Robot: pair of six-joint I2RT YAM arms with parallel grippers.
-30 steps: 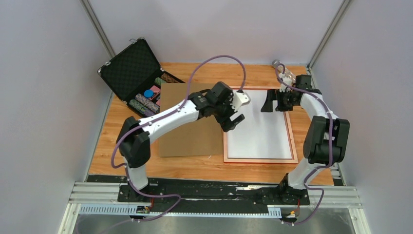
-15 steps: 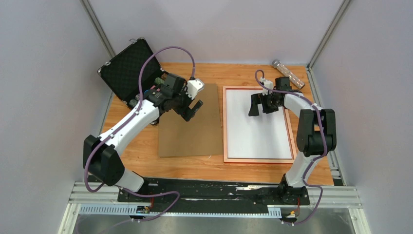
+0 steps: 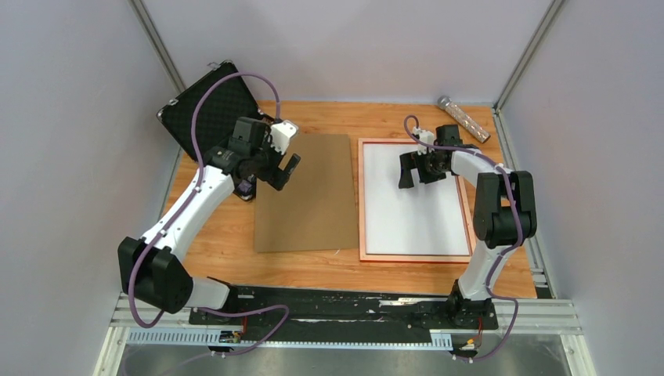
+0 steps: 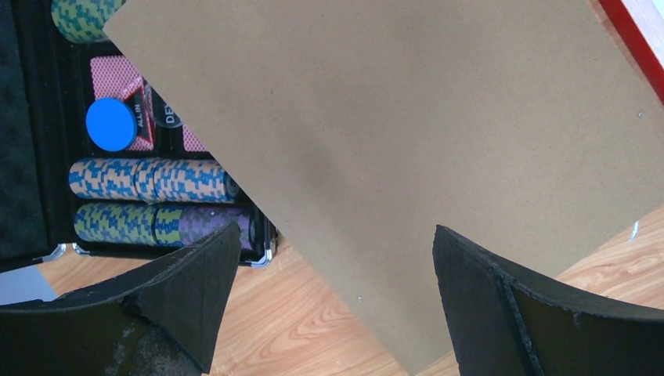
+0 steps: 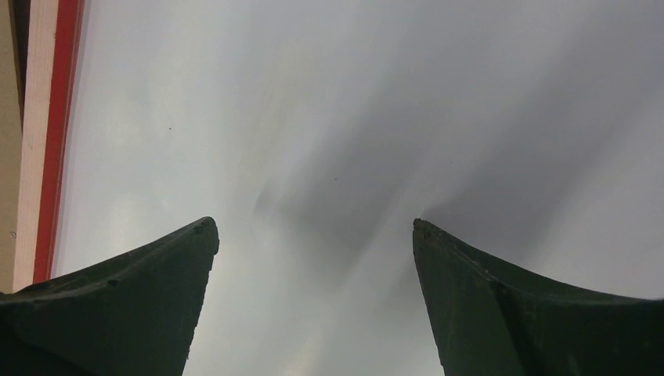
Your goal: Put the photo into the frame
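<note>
The frame [image 3: 362,205] lies flat at the right middle of the table, showing a pinkish-copper edge. Inside it lies the photo [image 3: 415,219], plain white back up. My right gripper [image 3: 413,174] hovers open low over the photo's far part. In the right wrist view the white photo [image 5: 352,117] fills the picture between the spread fingers of the right gripper [image 5: 313,227], and the frame's red edge [image 5: 59,117] runs down the left. My left gripper [image 3: 285,174] is open over the far left corner of the brown board, holding nothing.
A brown backing board [image 3: 305,200] lies left of the frame; its corner shows under the left gripper [image 4: 337,243]. The open black case [image 3: 207,106] with poker chips [image 4: 149,196] stands at the far left. A clear tube [image 3: 463,117] lies at the far right.
My left arm has swung left, from the frame's left edge to the board's far left corner near the case. The right gripper has shifted left over the photo. Both stayed open.
</note>
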